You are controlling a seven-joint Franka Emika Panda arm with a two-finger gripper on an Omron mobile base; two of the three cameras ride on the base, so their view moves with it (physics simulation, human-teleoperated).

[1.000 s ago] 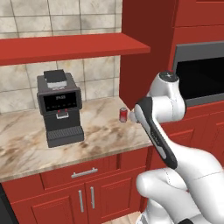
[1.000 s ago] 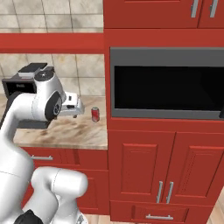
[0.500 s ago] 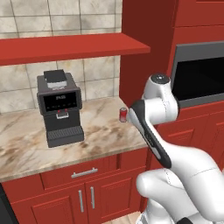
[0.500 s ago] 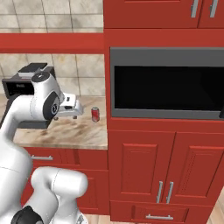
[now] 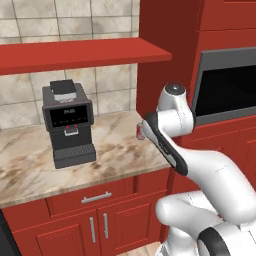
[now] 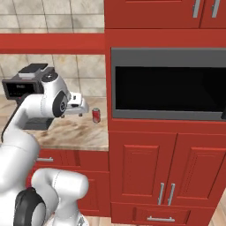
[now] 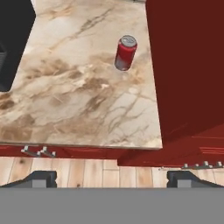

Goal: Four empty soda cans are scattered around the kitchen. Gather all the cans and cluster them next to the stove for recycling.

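Observation:
A bright red soda can (image 6: 96,115) with a silvery top stands upright on the beige marble counter (image 6: 75,134), close to the tall red cabinet. In the hand view the can (image 7: 125,53) sits high in the picture, just left of the cabinet side. In the left base view my forearm covers only the right edge of the can (image 5: 139,131). My gripper (image 6: 78,110) hovers above the counter just left of the can and apart from it. It is open and empty, with its fingertips (image 7: 40,178) spread wide. The stove is out of view.
A black coffee machine (image 5: 67,122) stands on the counter left of the can. The tall red cabinet with a built-in black oven (image 6: 167,88) rises directly right of the can. A red shelf (image 5: 75,52) hangs above the counter. Wood floor (image 7: 105,173) lies below the counter edge.
My arm's upper joint has shifted a little to the left. The can has not moved and the gripper stays open.

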